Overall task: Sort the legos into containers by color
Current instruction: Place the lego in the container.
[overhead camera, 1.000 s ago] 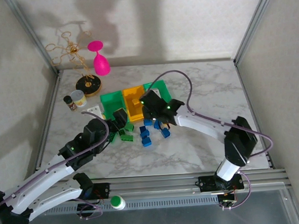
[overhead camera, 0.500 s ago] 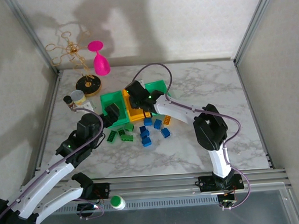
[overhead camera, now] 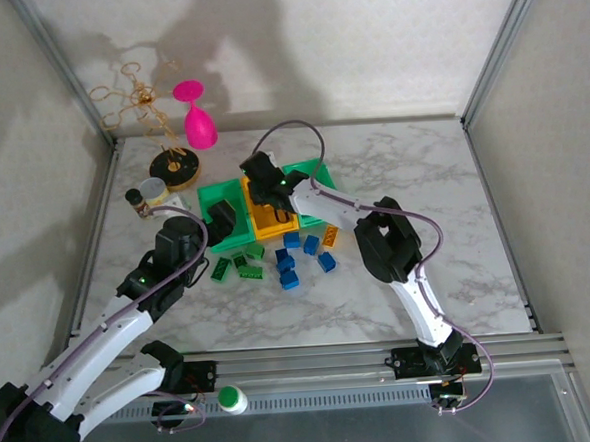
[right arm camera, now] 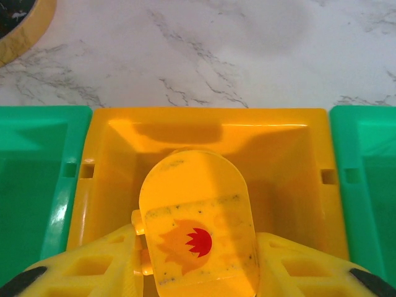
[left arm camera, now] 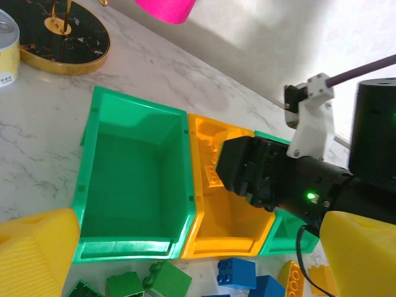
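Yellow lego (right arm camera: pixel 195 213) gripped; yellow bin (right arm camera: pixel 278 116) below

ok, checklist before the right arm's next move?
1. Yellow piece held by right gripper: ok, clamped on both sides.
2. Piece over yellow-orange bin: ok, it hangs above the bin's inside.
3. Colour match: ok, both yellow-orange.
4. Left gripper open, holding nothing: ok, it faces the left green bin.
5. Clearance between the grippers: cannot tell, they look close together in the top view.
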Controlling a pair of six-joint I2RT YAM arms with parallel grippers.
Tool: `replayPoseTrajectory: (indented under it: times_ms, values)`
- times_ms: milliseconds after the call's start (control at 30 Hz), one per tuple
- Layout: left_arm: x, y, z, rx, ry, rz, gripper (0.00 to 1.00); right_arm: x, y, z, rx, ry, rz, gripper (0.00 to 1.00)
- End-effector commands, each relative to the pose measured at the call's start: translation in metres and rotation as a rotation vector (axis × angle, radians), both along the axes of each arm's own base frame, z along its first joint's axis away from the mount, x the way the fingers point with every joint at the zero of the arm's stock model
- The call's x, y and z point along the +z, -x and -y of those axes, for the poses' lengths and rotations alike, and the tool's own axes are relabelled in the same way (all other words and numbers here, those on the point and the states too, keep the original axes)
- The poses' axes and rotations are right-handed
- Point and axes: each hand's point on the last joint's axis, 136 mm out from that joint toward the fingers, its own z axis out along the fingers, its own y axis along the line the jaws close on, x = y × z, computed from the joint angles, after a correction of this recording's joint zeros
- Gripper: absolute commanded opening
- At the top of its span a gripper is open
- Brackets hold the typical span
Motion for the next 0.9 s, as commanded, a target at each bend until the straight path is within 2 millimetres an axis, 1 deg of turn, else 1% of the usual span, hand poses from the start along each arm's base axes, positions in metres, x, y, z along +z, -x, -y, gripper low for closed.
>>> replayPoseTrajectory:
  times_ms: [0, 167, 233, 300, 400, 533, 633, 733, 867]
  values:
    - [0.0, 0.0, -0.002, -0.006, -0.01, 0.008, 1.0, -0.004, -0.005, -0.005, 0.013, 0.023, 0.003, 0.43]
    - [0.001, 0.002, -0.006, 0.001, -0.012, 0.014, 1.0, -0.008, -0.006, -0.008, 0.02, 0.024, -0.006, 0.46]
    - [0.002, 0.002, -0.006, 0.003, -0.011, 0.015, 1.0, -0.008, -0.006, -0.008, 0.022, 0.021, -0.009, 0.49]
    - [0.002, 0.003, -0.006, 0.0, -0.009, 0.017, 1.0, -0.005, -0.006, -0.009, 0.024, 0.017, -0.006, 0.53]
    - [0.002, 0.005, -0.007, -0.001, -0.009, 0.017, 1.0, 0.0, -0.006, -0.01, 0.028, 0.009, -0.001, 0.54]
    - [0.004, 0.006, -0.008, 0.0, -0.006, 0.023, 1.0, 0.011, -0.007, -0.011, 0.031, -0.007, 0.01, 0.57]
    - [0.006, 0.007, -0.009, 0.001, -0.003, 0.027, 1.0, 0.02, -0.007, -0.012, 0.035, -0.019, 0.019, 0.57]
    - [0.01, 0.008, -0.01, 0.003, -0.002, 0.033, 1.0, 0.035, -0.006, -0.012, 0.035, -0.038, 0.034, 0.57]
    - [0.016, 0.009, -0.009, -0.007, 0.009, 0.041, 1.0, 0.061, -0.002, -0.007, 0.033, -0.071, 0.063, 0.58]
